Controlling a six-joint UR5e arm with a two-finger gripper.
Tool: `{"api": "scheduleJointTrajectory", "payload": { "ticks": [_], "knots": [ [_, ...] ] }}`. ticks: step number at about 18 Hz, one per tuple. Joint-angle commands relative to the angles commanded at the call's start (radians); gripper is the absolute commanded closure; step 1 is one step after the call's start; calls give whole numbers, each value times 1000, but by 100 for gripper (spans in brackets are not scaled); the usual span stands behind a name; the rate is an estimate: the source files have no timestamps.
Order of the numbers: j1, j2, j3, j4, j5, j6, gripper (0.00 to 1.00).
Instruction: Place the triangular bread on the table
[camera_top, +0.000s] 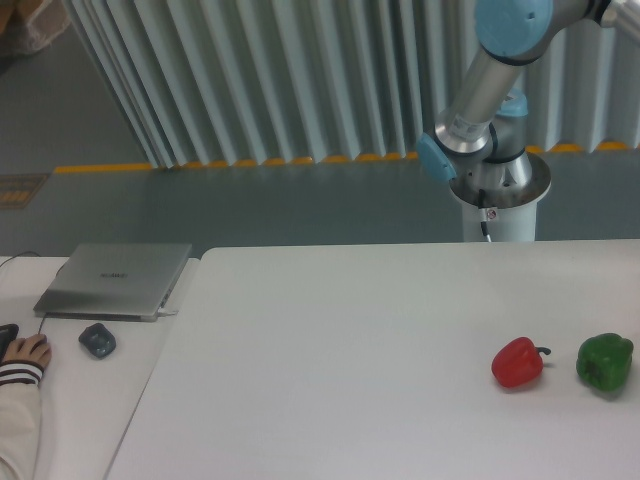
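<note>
The triangular bread is out of view. The white table (330, 350) fills the lower middle and right of the frame. Only the arm's lower links (480, 95) and its base (497, 185) show, behind the table's far edge at the upper right. The arm runs up and out of the frame at the top right, so the gripper itself is not in view.
A red bell pepper (518, 362) and a green bell pepper (604, 361) lie near the table's right side. On the narrower desk at left sit a closed grey laptop (115, 279), a dark mouse (97, 340) and a person's hand (22, 355).
</note>
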Motion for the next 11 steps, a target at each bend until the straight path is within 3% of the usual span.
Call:
{"api": "scheduleJointTrajectory", "payload": {
  "ticks": [11],
  "knots": [
    [-18, -25, 9, 9, -9, -46, 0]
  ]
}}
